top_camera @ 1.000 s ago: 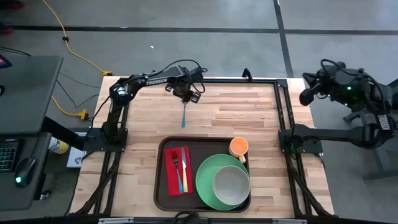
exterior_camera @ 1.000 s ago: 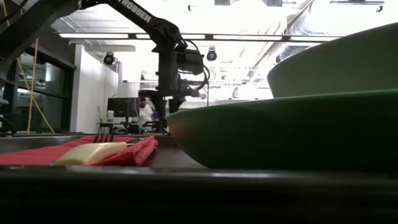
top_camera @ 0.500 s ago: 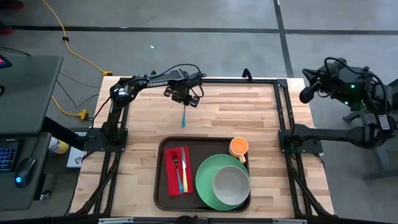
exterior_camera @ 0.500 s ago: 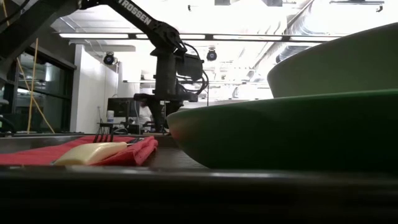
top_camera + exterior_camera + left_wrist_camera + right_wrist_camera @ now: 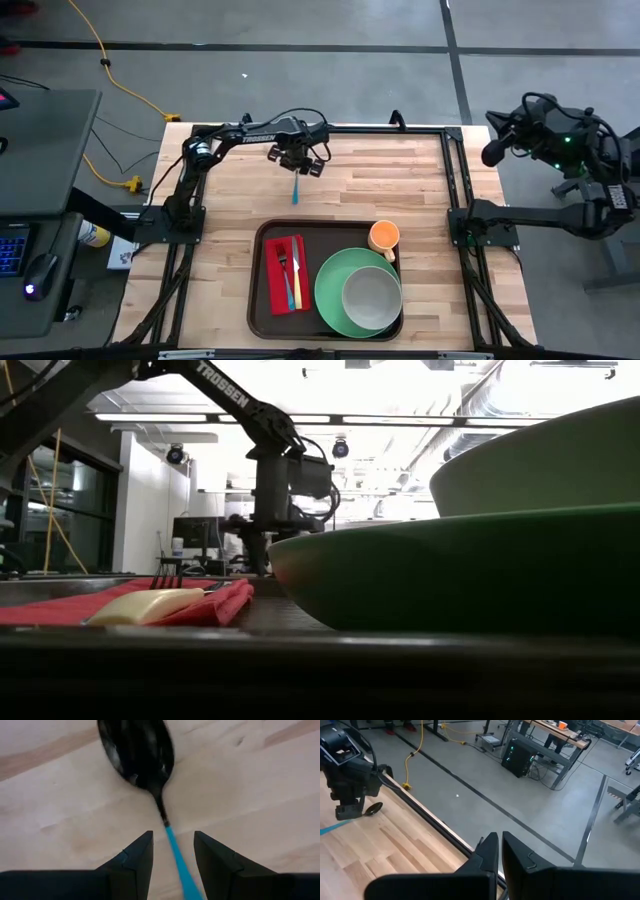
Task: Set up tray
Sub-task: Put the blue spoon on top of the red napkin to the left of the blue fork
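A spoon with a dark bowl [image 5: 137, 752] and a thin blue handle [image 5: 296, 188] lies flat on the bare wood a little left of the table's middle. My left gripper [image 5: 298, 166] points straight down over it, open; its two fingers [image 5: 142, 855] stand on either side of the handle [image 5: 176, 860], just below the bowl, without touching it. The dark brown tray [image 5: 258, 300] sits at the near edge. My right gripper [image 5: 496, 845] is shut on nothing, raised beyond the table's far right corner [image 5: 492, 152].
On the tray lie a red napkin [image 5: 276, 278] with a fork [image 5: 283, 262] and a knife [image 5: 296, 282], a green plate [image 5: 328, 290] with a grey-green bowl [image 5: 372, 295] on it, and an orange cup [image 5: 384, 237]. Bare wood lies between the spoon and the tray.
My left gripper has sunk toward the spoon, still pointing down and still open. The spoon has stayed where it was.
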`<state>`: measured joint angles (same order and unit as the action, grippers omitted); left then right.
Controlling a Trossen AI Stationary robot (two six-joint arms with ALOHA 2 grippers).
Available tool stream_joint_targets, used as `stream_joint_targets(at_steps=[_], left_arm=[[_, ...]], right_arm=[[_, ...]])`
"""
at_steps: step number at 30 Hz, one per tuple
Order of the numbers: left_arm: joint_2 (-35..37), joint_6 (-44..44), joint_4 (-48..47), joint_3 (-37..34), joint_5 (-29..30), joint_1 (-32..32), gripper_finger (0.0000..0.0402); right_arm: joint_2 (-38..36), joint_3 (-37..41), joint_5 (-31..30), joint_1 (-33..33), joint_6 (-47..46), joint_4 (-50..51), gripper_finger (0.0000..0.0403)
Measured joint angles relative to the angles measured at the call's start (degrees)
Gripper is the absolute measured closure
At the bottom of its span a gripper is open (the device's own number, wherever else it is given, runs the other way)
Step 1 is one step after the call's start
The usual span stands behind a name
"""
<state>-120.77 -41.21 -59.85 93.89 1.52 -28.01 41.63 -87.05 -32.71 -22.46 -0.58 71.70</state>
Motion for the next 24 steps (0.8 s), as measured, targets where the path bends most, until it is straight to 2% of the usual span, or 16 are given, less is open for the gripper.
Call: stream_joint_targets(at_steps=[13,21,24], left_arm=[[-0.4,-2.1,1.2,0.1,-0.1,0.2,0.0229],[-3.3,-0.6,2.9,0.2,-7.1,-0.2,0.0229],[-3.3,-0.9,3.9,0.2,-5.7,-0.1,0.0229]], right_arm=[[0.0,0.0,0.2,0.0,0.0,0.0,0.0403],[0.0,0.0,0.2,0.0,0.0,0.0,0.0403],[0.0,0.0,0.5,0.0,0.0,0.0,0.0403]])
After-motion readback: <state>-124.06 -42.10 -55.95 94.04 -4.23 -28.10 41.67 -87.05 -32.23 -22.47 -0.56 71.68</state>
